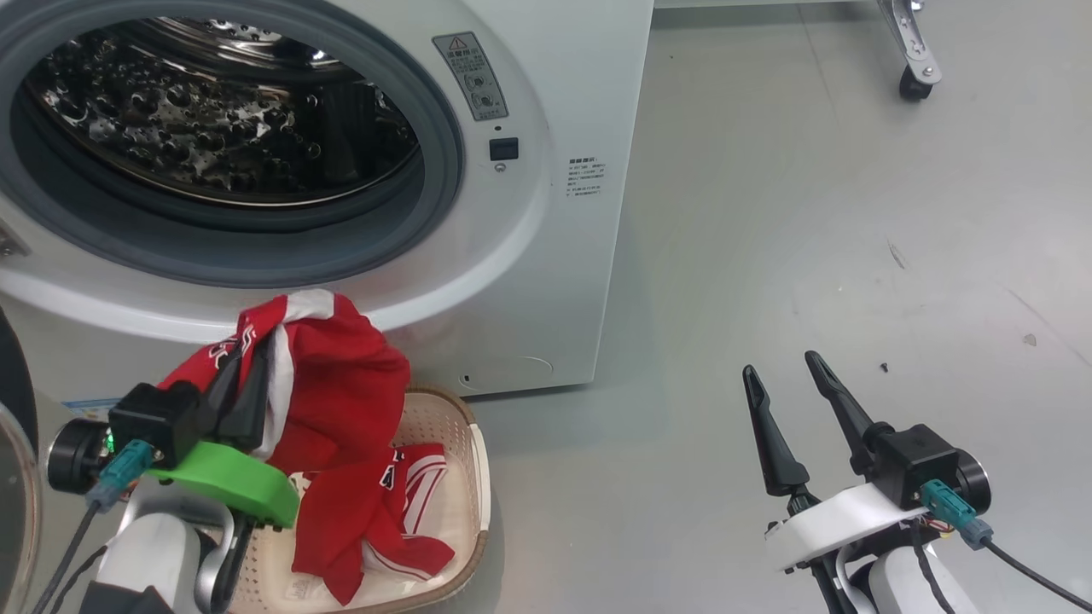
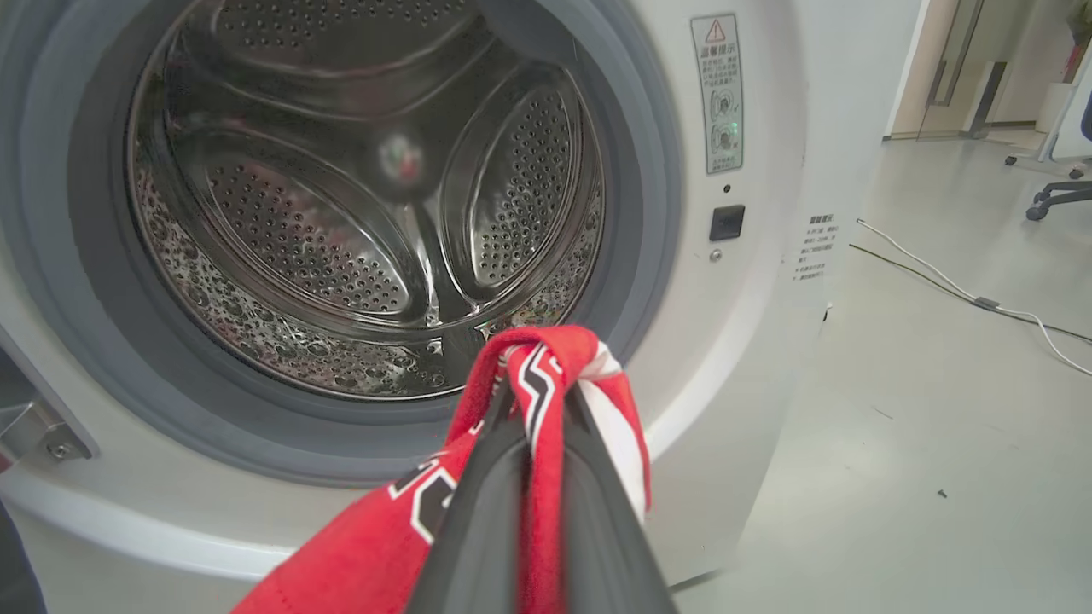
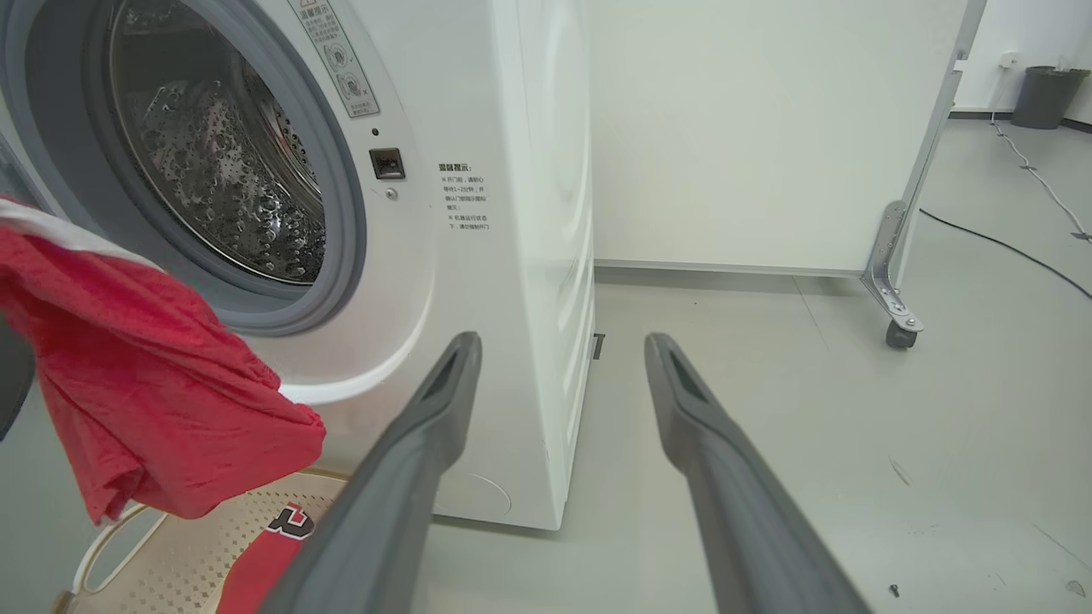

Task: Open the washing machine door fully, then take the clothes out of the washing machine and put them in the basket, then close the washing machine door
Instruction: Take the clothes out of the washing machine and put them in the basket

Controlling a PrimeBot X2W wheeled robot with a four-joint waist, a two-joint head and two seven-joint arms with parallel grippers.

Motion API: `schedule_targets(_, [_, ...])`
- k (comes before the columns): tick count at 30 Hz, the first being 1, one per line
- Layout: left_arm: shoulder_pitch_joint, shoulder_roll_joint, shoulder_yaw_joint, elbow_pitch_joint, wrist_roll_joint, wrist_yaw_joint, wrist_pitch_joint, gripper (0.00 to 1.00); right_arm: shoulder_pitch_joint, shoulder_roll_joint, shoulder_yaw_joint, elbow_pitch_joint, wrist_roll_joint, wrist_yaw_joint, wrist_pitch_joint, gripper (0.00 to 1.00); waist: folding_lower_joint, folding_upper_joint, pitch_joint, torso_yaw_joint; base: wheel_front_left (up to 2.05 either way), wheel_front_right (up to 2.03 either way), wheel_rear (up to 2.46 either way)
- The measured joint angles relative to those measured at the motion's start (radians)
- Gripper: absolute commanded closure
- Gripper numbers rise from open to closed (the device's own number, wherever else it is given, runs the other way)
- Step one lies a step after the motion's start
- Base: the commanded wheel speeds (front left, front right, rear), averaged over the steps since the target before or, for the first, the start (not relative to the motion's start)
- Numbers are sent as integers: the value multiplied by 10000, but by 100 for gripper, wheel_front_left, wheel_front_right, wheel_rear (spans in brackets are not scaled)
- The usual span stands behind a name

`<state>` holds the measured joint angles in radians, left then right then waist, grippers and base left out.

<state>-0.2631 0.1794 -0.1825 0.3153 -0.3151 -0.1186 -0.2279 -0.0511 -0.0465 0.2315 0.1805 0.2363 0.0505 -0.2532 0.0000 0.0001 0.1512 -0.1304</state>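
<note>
The white washing machine stands with its round port open, and I see no clothes in its steel drum. A strip of the washing machine door, black rim and glass, shows at the far left edge. My left gripper is shut on a red jersey that hangs over the cream basket, just below the port. In the left wrist view the gripper pinches the jersey between its fingers. Another red jersey lies in the basket. My right gripper hovers open over bare floor to the right.
A caster foot of a wheeled frame stands at the back right beside a white panel. Cables run across the grey floor, with a chair base and a dark bin farther off. A small screw lies near my right gripper.
</note>
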Motion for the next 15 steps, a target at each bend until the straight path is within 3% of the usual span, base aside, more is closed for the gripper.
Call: schedule_targets(15, [179, 326, -201, 1097, -4, -10, 1072, 100, -294, 6, 148, -270, -138, 2, 0, 0, 0, 0, 1287, -341, 0, 0, 0])
